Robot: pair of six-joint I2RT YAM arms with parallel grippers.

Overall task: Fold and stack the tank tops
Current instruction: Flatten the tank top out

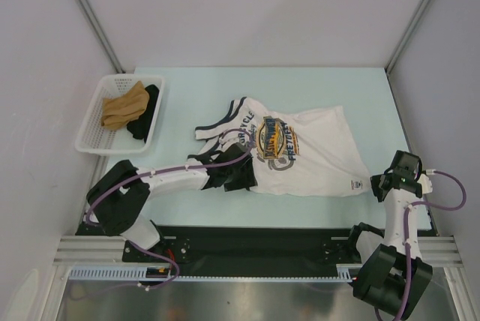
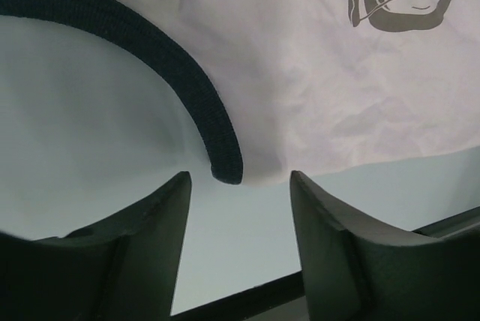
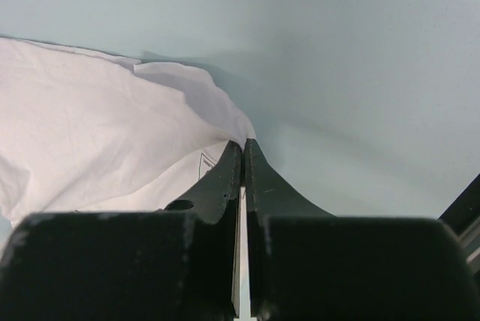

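White tank top (image 1: 319,157) on pale table (image 1: 195,85)

Matt, creased cloth tank top (image 1: 322,157) with ribbed trim (image 2: 189,87).

The top camera looks down on the whole table (image 1: 187,88) from the near side. Each wrist camera looks forward, very close, at one edge of the same tank top (image 1: 315,160).

Tank top (image 1: 315,148), chest print (image 1: 276,141): curved lettering was legible only in part, as "CYCLE". Remaining lettering was too small to read. Hem label (image 1: 356,184): markings were illegible.
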